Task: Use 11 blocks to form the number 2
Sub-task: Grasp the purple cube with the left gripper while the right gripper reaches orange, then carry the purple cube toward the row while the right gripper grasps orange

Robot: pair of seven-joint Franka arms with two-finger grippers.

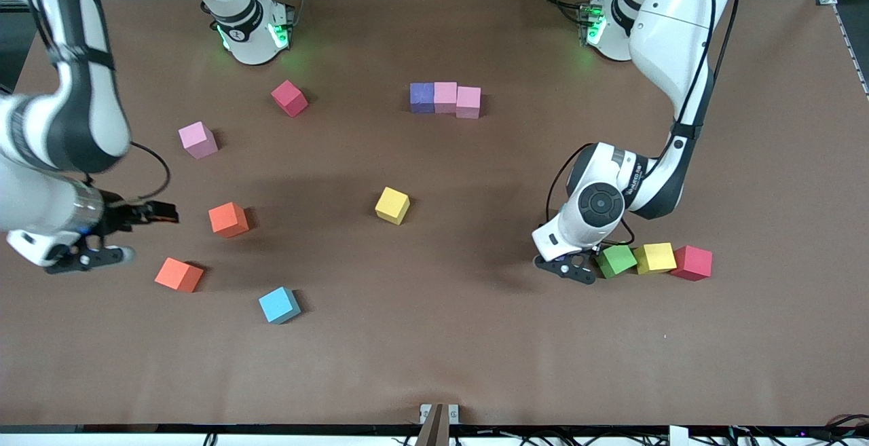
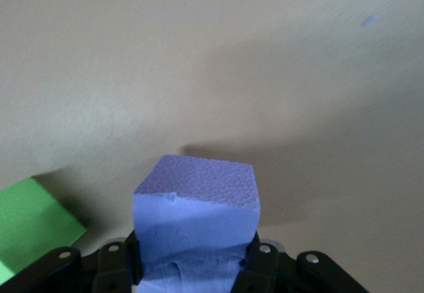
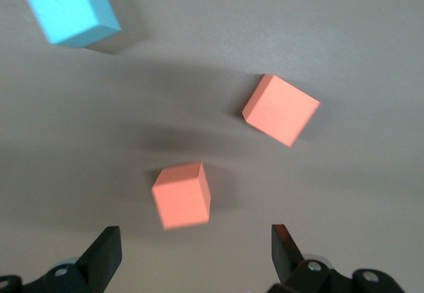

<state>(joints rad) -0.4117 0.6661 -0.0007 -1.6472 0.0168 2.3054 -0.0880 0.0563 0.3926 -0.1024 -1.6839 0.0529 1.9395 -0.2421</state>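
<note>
The left gripper (image 2: 193, 266) pinches a purple cube (image 2: 195, 223) low on the surface (image 1: 475, 337), just beside a green cube (image 1: 616, 260) that touches a yellow cube (image 1: 654, 257). The grip sits low on the foam, so a fast lift could tilt the cube or nudge the green one. The number 2 is only begun: a purple-pink-pink row (image 1: 445, 99) lies well apart from this gripper. The front view hides the held cube under the wrist; only the left wrist view shows it. The right gripper (image 3: 195, 250), spread, hovers over an orange cube (image 3: 181, 195), as its wrist view shows
</note>
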